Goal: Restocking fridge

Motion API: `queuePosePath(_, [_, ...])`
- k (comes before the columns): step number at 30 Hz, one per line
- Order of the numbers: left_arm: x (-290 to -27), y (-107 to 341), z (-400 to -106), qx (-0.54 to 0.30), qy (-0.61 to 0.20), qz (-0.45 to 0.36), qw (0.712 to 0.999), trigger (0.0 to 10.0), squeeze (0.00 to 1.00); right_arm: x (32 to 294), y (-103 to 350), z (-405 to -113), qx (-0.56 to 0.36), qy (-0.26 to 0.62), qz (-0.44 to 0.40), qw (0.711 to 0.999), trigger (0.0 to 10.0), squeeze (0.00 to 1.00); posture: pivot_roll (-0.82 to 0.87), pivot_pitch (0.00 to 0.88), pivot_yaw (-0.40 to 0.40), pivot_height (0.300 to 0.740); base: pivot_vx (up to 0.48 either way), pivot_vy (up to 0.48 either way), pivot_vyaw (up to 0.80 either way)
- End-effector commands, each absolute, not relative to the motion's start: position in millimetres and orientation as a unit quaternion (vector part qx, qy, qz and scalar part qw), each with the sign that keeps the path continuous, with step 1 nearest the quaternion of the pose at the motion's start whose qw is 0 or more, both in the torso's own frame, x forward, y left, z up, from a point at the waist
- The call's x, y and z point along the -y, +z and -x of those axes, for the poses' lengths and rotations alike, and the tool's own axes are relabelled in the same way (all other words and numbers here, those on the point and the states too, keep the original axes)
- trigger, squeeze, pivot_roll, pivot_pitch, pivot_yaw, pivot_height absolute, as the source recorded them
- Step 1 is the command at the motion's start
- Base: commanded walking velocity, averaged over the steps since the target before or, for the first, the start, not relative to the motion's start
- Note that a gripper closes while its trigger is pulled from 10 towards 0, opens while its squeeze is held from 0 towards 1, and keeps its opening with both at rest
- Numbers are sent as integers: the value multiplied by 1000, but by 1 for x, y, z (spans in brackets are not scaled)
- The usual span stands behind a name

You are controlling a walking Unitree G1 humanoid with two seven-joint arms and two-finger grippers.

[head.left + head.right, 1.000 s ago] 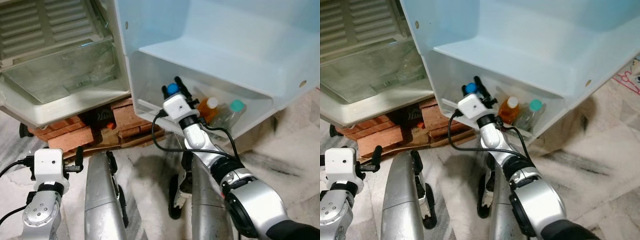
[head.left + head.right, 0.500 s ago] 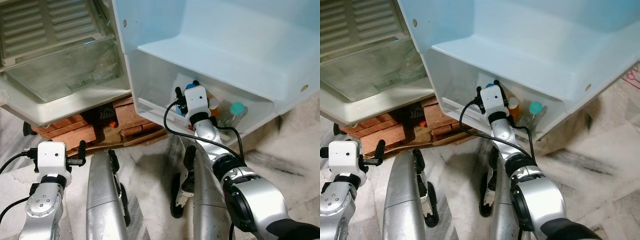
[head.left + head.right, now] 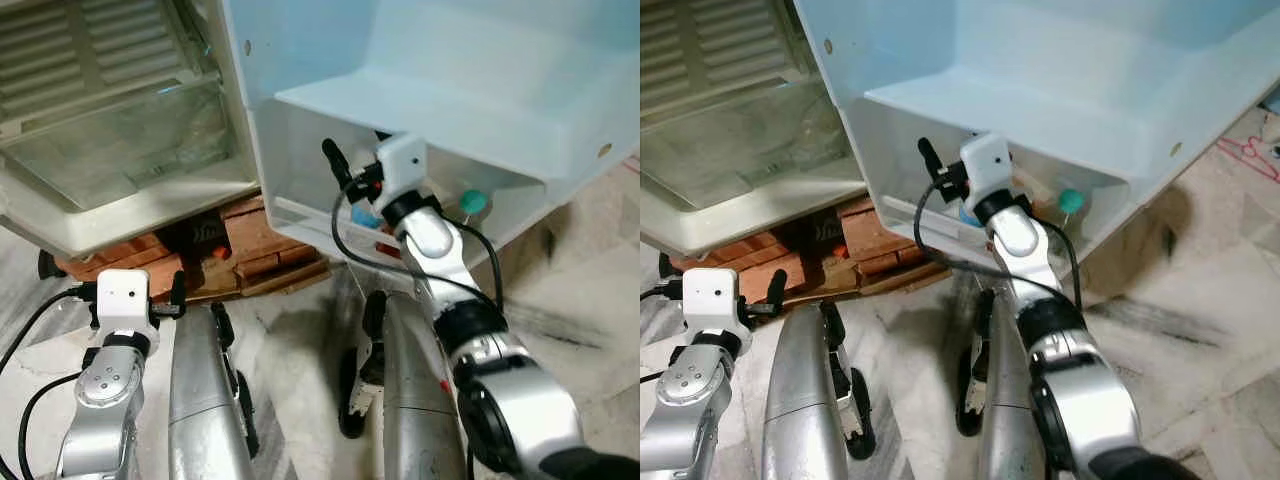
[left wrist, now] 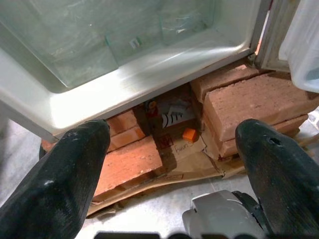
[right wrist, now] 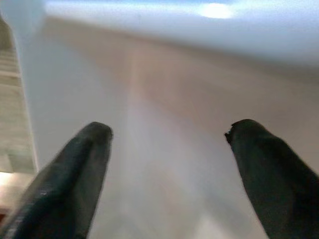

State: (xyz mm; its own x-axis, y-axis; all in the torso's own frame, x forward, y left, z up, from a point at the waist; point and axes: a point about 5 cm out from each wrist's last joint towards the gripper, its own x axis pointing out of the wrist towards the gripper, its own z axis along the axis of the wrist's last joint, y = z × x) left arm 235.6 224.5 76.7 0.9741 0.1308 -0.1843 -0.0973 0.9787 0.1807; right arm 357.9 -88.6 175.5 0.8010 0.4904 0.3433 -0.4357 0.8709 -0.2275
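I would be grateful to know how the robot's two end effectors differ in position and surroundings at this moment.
The right end effector is raised into the fridge door bin, beside the teal-capped bottle; the left end effector hangs low near the floor. The right faces the bin's pale inner wall; the left faces the bricks under the fridge. Both are open and hold nothing.

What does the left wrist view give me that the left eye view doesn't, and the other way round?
Left wrist view: a close look under the fridge, with the left gripper open over a striped carton and a cardboard sheet.

Left eye view: the right gripper inside the door bin, a blue bottle label just below it and a teal-capped bottle further right.

Shared: the bricks, the small orange block and the glass drawer.
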Motion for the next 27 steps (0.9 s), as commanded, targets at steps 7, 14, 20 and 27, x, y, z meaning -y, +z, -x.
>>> queuePosePath(7, [-225, 64, -234, -108, 62, -84, 989, 10000, 0, 112, 152, -326, 167, 209, 16, 963, 10000, 1000, 94, 106, -28, 508, 0, 0, 0])
queuePosePath(14, [-212, 68, -245, -88, 50, -66, 993, 10000, 0, 131, 110, -280, 81, 86, -8, 993, 10000, 0, 68, 79, -13, 508, 0, 0, 0])
queuePosePath(20, [-202, 63, -248, -88, 27, -61, 994, 10000, 0, 133, 113, -271, 102, 89, 34, 990, 10000, 0, 44, 58, -9, 523, 0, 0, 0])
queuePosePath(27, [-199, 63, -253, -79, 15, -72, 994, 10000, 0, 138, 119, -277, 92, 81, 28, 992, 10000, 0, 40, 40, -5, 573, 0, 0, 0])
